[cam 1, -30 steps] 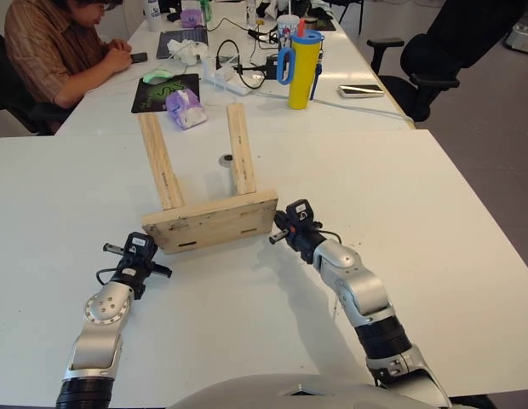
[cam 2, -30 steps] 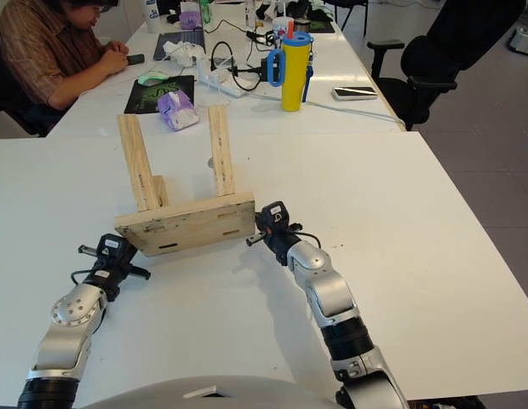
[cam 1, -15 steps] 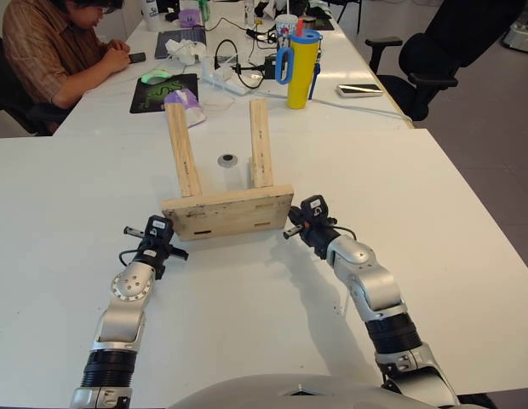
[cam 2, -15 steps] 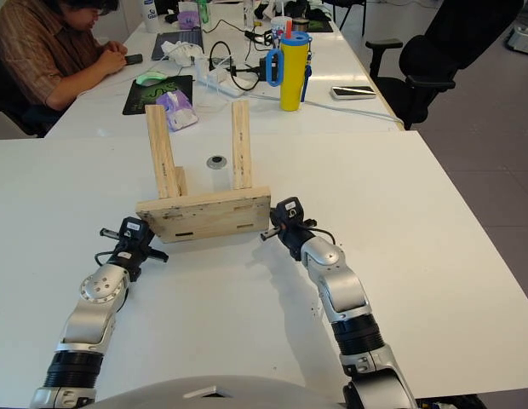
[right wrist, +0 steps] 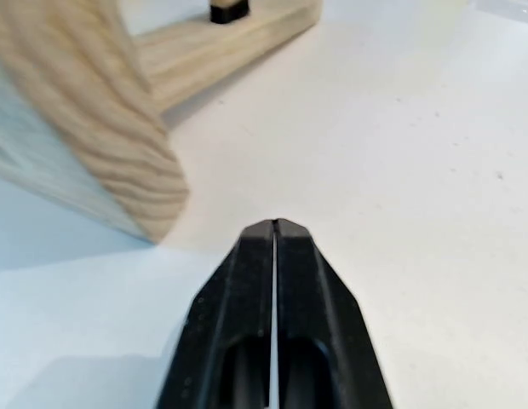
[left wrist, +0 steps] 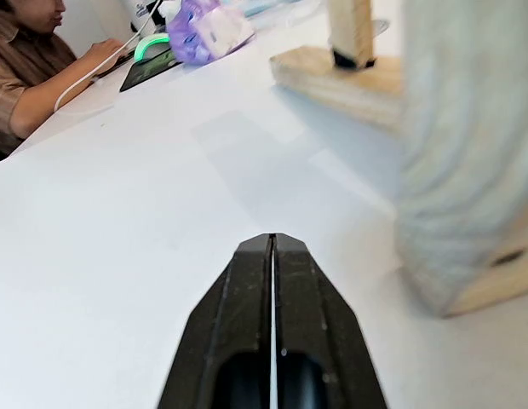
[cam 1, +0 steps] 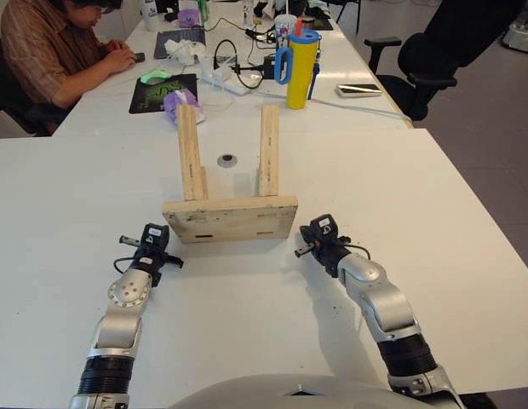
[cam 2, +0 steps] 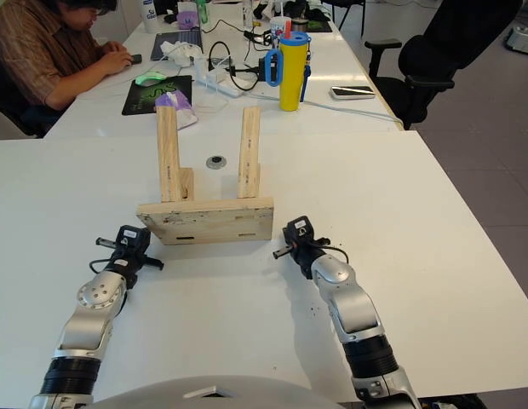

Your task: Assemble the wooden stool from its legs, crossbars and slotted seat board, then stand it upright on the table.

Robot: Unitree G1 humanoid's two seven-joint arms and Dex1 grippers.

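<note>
The left gripper (left wrist: 272, 245) is clenched on nothing, just beside the seat board's (cam 1: 230, 219) left end. The stool lies mid-table (cam 1: 60, 213), its board on edge with the long axis running left-right. Two legs (cam 1: 189, 149) point far (their joints behind the board are hidden). The right gripper (right wrist: 275, 227), likewise pinched empty, sits off the right end.

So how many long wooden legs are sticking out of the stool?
2. One pale wooden leg sticks out near the left end of the slotted wooden seat board, a second leg near its right end. More may hide behind the board.
</note>
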